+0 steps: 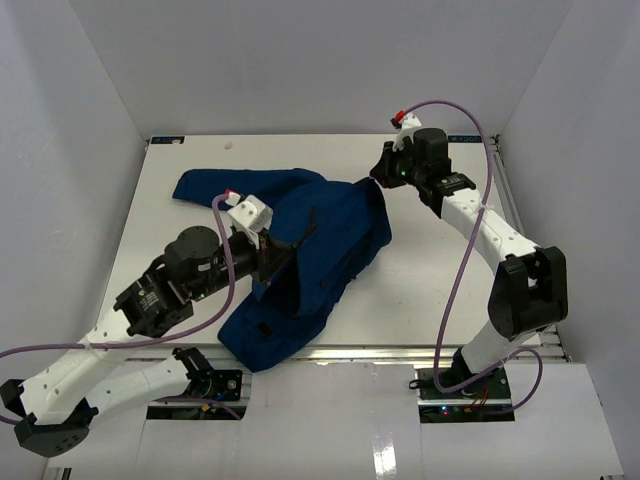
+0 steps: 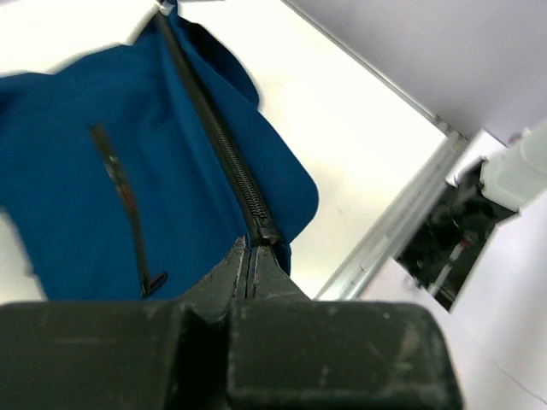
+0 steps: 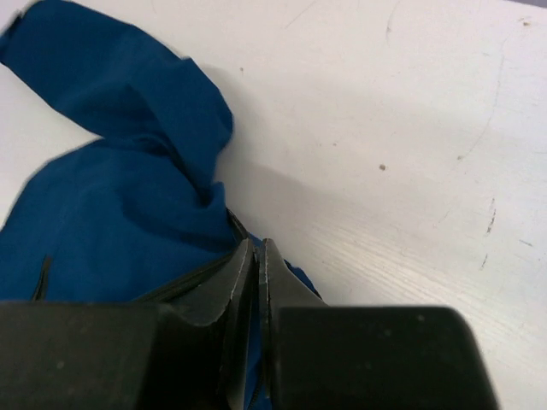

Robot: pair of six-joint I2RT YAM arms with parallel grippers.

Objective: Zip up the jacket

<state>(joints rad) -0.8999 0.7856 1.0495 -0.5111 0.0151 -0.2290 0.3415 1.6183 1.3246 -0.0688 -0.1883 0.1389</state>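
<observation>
The royal-blue jacket lies crumpled across the middle of the white table, one end reaching the near edge. My left gripper is over its middle. In the left wrist view my left gripper is shut on the black zipper slider. The meshed zipper runs away from the slider up the blue jacket. My right gripper is at the jacket's far right corner. Seen from the right wrist, the right gripper is shut on the jacket's edge beside a black zipper strip.
A short black pocket zipper lies left of the main zipper. The table's metal front rail runs close by on the right, with the right arm's base beyond it. White walls enclose the table.
</observation>
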